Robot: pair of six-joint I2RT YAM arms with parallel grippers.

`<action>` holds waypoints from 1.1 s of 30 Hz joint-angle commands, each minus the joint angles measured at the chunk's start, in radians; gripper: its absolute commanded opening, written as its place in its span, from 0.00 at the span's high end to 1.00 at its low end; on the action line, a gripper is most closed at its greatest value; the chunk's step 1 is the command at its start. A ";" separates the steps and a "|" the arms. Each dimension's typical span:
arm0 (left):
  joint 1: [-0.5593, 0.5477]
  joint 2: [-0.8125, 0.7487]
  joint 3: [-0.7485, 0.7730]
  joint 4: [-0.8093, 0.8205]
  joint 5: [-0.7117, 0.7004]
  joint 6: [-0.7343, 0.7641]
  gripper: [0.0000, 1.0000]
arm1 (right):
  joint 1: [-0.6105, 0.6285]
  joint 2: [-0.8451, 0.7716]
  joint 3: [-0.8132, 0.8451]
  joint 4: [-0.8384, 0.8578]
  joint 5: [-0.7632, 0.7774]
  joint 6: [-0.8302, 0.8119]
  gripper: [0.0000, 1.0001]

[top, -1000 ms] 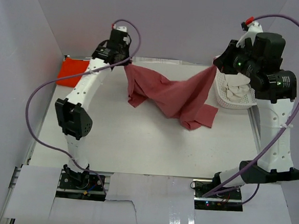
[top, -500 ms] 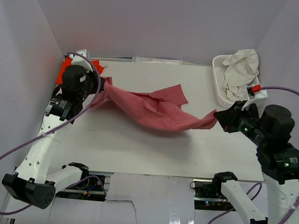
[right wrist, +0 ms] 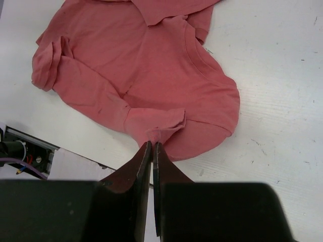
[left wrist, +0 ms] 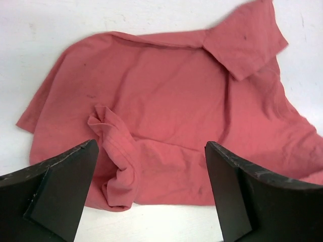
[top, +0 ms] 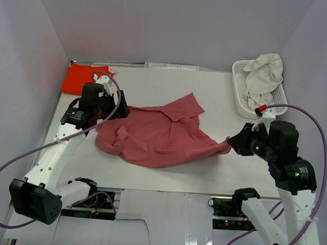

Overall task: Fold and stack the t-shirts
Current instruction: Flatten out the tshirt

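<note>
The dusty rose-red t-shirt [top: 157,136] lies rumpled on the white table [top: 155,82], one sleeve [left wrist: 247,43] folded over at the far side. My left gripper [top: 109,112] hangs well above the shirt's left part; in the left wrist view it [left wrist: 150,146] stands wide open with nothing in it, over a bunched fold [left wrist: 113,151]. My right gripper [top: 233,143] is shut on a pinch of the shirt's right edge [right wrist: 160,132], well above the table. The orange-red t-shirt [top: 82,77] lies flat at the far left corner. The cream-white t-shirt [top: 265,73] is heaped in the basket.
A white lattice basket [top: 240,102] stands at the far right corner. The table's near edge [right wrist: 75,151] and the arm bases lie just behind the right gripper. Purple cables loop off both arms.
My left gripper opened and let go of the rose-red shirt, which dropped from a stretched band onto the table. The right gripper stayed shut on it and moved well down and toward the table's near edge.
</note>
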 commanded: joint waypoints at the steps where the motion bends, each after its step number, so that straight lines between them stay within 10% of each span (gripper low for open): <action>1: 0.003 0.015 0.036 -0.062 0.126 0.068 0.02 | -0.002 0.007 0.006 0.051 0.007 0.004 0.92; 27: -0.125 0.293 -0.067 -0.129 -0.220 0.080 0.23 | -0.002 0.021 -0.091 0.100 -0.020 -0.001 0.92; 33: -0.125 0.334 -0.050 -0.063 -0.162 0.086 0.91 | -0.002 0.045 -0.114 0.148 -0.008 0.007 0.92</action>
